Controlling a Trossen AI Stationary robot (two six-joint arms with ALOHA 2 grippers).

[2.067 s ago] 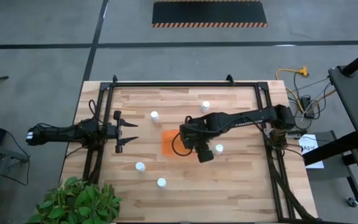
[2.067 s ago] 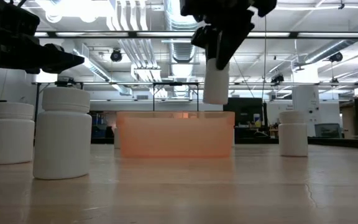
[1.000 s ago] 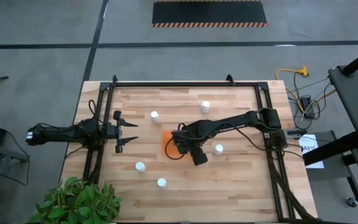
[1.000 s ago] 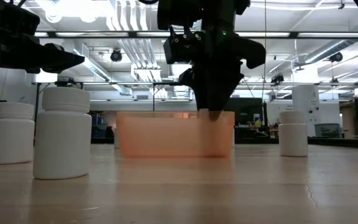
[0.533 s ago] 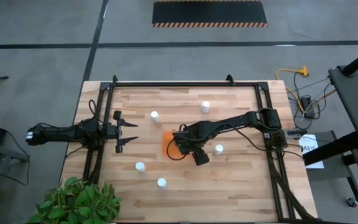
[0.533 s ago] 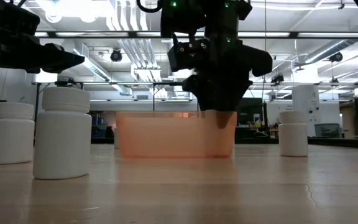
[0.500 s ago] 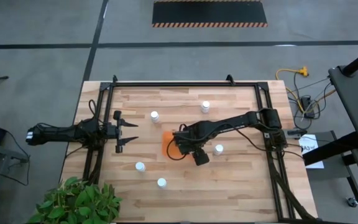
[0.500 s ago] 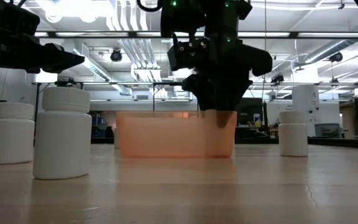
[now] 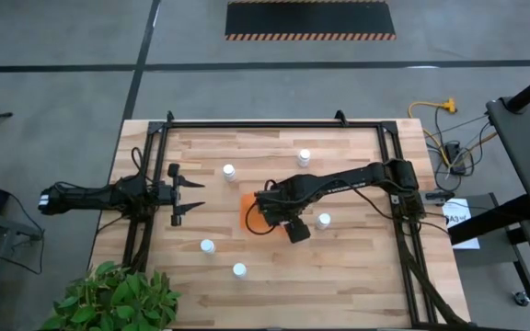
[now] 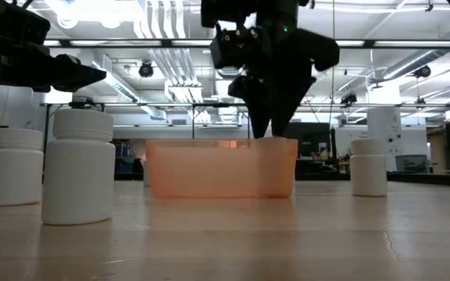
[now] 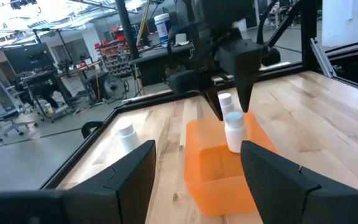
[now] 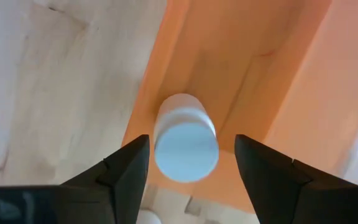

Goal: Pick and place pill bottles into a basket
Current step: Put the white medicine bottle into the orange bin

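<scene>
Standing upright, round-capped white bottle (image 12: 186,147) in glossy orange basket (image 11: 211,163), right fingers (image 12: 126,171) apart.

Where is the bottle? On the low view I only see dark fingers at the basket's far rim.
Observer: One bottle stands upright inside the basket, at one end.
Operator: Is it gripped?
Observer: No. The right gripper is open, with a gap showing on both sides of the cap.
Operator: How many are left outside?
Observer: Five loose bottles stand on the table. The left gripper waits, open, at the table's left side.
</scene>
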